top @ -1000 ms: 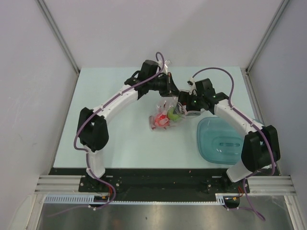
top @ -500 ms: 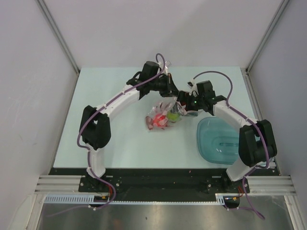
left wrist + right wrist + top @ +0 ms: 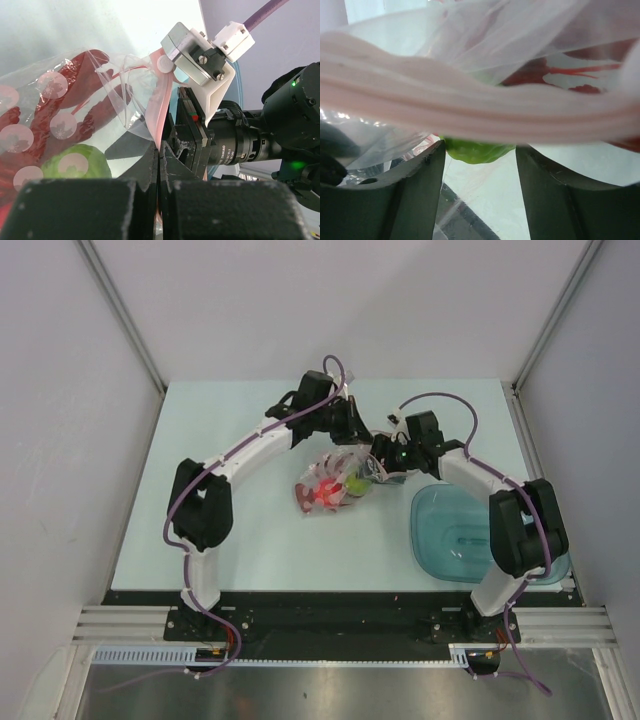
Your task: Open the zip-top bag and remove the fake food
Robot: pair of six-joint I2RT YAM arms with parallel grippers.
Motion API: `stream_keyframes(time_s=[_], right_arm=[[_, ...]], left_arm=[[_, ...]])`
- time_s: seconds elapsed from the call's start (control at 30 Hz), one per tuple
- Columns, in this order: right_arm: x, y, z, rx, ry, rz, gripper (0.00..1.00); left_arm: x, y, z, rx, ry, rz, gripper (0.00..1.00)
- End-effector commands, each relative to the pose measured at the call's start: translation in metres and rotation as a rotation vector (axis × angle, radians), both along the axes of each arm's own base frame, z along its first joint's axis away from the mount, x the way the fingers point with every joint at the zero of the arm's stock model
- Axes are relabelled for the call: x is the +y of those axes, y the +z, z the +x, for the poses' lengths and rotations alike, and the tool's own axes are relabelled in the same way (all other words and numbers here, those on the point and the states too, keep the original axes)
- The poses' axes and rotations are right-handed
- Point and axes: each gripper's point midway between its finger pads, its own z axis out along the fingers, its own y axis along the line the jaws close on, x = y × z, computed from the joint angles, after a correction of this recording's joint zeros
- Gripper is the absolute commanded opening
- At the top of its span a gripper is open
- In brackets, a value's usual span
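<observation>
Pale-green desk (image 3: 200,460) | zip-top bag (image 3: 322,480) mid-desk, fake food (image 3: 328,496) inside | left hand (image 3: 353,437) clenched on zip strip (image 3: 159,107) | right hand (image 3: 377,464) fingers apart at that strip

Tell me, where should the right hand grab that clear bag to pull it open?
Best guess: the pink zip strip, on the lip opposite the one that the left hand pinches shut. That ridge looks like the firmest part of the crinkly zip-top bag, and it lies right across the open fingers of the right hand, so coming straight on from the right looks easiest.
</observation>
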Motion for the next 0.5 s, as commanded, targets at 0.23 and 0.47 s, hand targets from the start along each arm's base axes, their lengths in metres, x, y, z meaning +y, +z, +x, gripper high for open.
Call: stream_keyframes(time_s=[0.23,0.47], right_arm=[[0.01,-0.037,0.014,0.036,-0.03,-0.013,0.83],[0.024,-0.052,0.018,0.043,-0.036,0.015,0.87]], left_arm=[[-0.033,0.048,-0.065,-0.008,-0.243,-0.148,0.0],[-0.026,0.005,-0.053,-0.038,-0.24,-0.006,0.0]])
